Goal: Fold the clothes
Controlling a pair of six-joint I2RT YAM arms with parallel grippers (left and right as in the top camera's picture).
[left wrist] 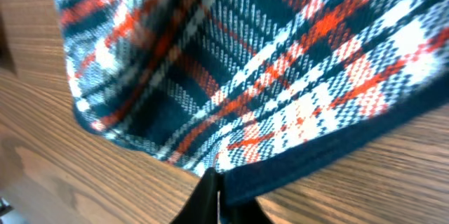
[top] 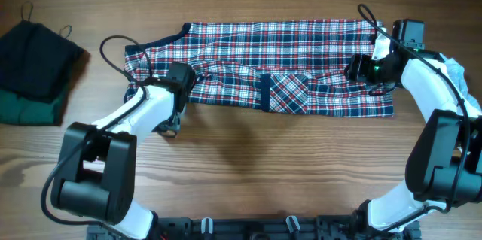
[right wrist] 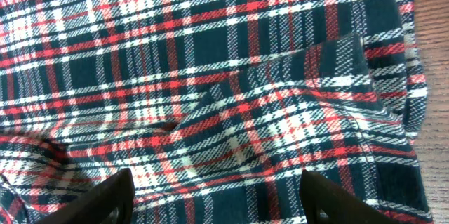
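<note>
Red plaid shirt (top: 256, 52), overhead: spread wide on the bench (top: 248, 172) with its long axis running left to right. It is wrinkled through the middle, and a slant-checked patch (top: 288, 93) sits by the near edge.
Left arm (top: 143, 108), overhead: reaches the shirt's near-left corner, so it is the nearer arm for that end. Its jaws are hidden under the wrist from here.
Right arm (top: 425, 82), overhead: hangs over the shirt's right end, with the cloth directly beneath it.
Dark pile (top: 30, 67), overhead: black on green, at the far left and well apart from the shirt.
Left jaws, left wrist view: closed to a point on the navy trim (left wrist: 337, 150), by my reading. The shirt rises away from them and bare bench shows on both sides.
Right jaws, right wrist view: wide apart and gripping nothing. One of the fingers (right wrist: 105, 196) shows at each bottom corner, and plaid fills the gap between them.
Cloth, right wrist view: soft ridges and a turned-over flap (right wrist: 337, 59) near the right hem.
Judgement: each arm has its own end, and the next move is the left jaws' work, while the right jaws stay still.
</note>
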